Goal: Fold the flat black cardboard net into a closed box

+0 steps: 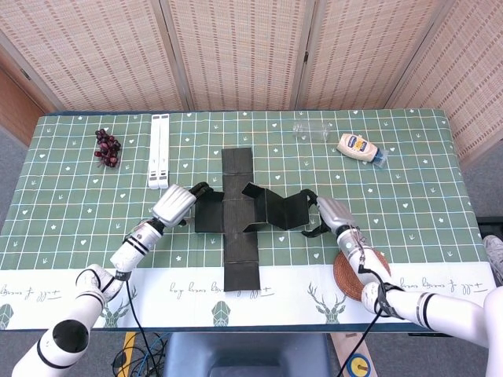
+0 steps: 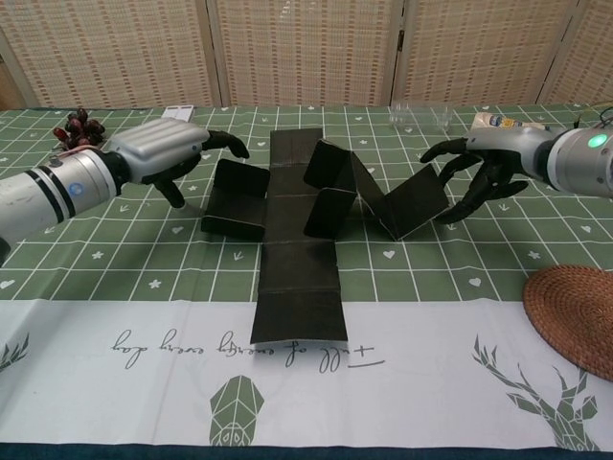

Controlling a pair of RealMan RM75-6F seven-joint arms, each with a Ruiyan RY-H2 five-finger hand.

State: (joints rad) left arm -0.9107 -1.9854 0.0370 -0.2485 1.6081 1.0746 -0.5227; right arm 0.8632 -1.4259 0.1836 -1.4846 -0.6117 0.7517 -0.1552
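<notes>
We judge fold barely begun: net's right side flap half-raised at frame centre, both robot hands [image 2: 168, 153] [image 2: 484, 168] spread, pushing, clamping nothing; box unclosed.

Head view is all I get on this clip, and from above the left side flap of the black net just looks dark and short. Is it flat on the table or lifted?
Observer: Nearly flat. The chest view shows the left flap nearly flat on the table, only its end tabs standing up, beside the left hand.
Operator: And the long strip on the other side?
Observer: The right strip zigzags. It climbs to a peak, drops to the table, then its outermost panel slopes up towards the right hand.
Operator: Is that hand gripping the panel?
Observer: I see no pinch. Its fingers are spread apart at the panel's outer side, none wrapped over the edge.
</notes>
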